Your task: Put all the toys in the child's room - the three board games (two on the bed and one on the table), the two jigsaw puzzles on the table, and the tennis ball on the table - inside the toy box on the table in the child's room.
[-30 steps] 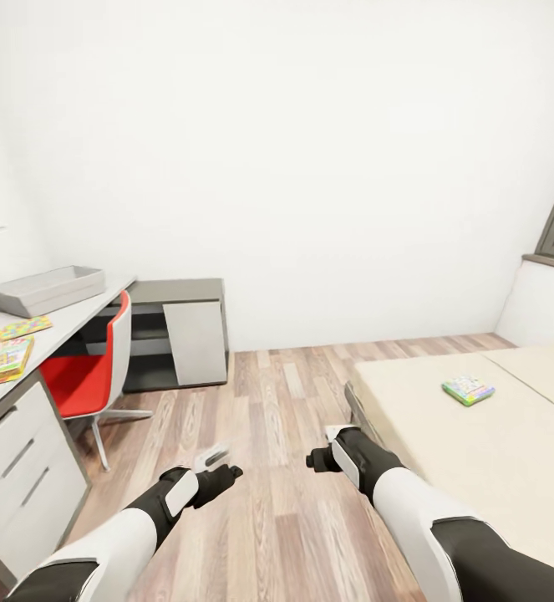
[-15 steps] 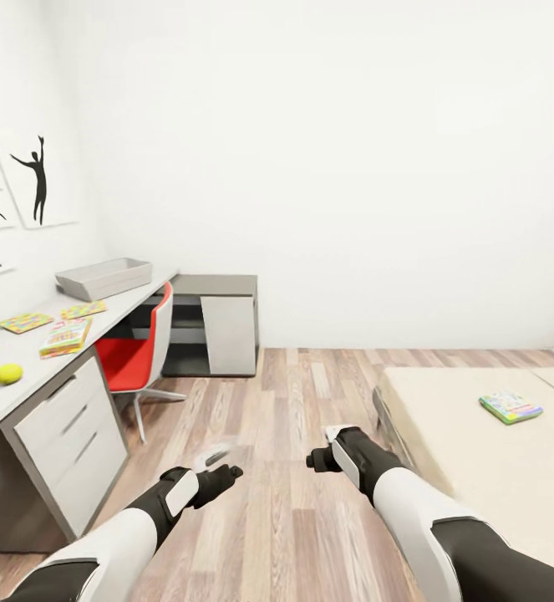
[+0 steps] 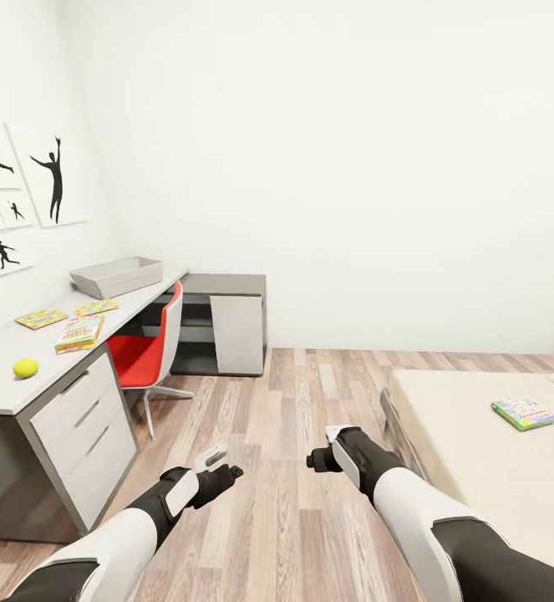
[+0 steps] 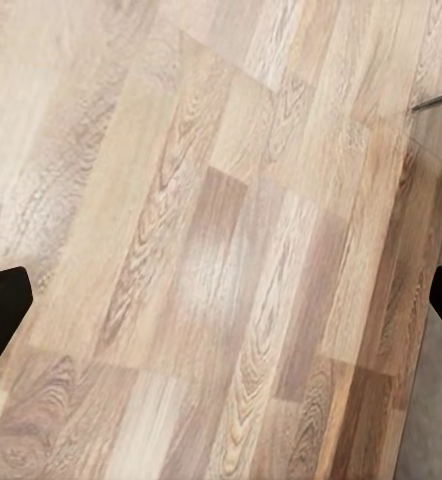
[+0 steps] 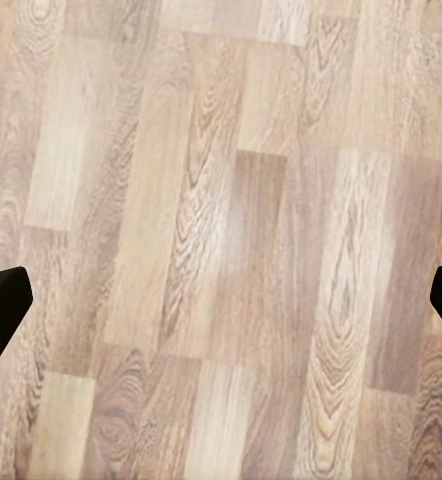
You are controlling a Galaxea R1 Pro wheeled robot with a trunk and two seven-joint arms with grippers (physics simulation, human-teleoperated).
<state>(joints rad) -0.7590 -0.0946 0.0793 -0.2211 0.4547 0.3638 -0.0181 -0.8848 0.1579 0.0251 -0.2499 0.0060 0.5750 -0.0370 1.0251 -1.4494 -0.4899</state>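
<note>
game [image 3: 524, 413] on bed [image 3: 477, 451], right of frame | nearer right end effector [image 3: 320, 447] | both end effectors wide open, empty | left end effector [image 3: 218, 465] idle

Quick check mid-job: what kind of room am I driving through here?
Most likely a child's bedroom: a low cream-mattressed bed holding a colourful game box, a long pale desk with a red chair, and black silhouette athlete posters on the white wall.

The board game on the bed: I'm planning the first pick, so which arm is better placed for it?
Probably the right. The board game lies on the bed at the robot's right, nearer the right gripper. The left gripper is on the table side. Both hang open, empty, over the floor.
</note>
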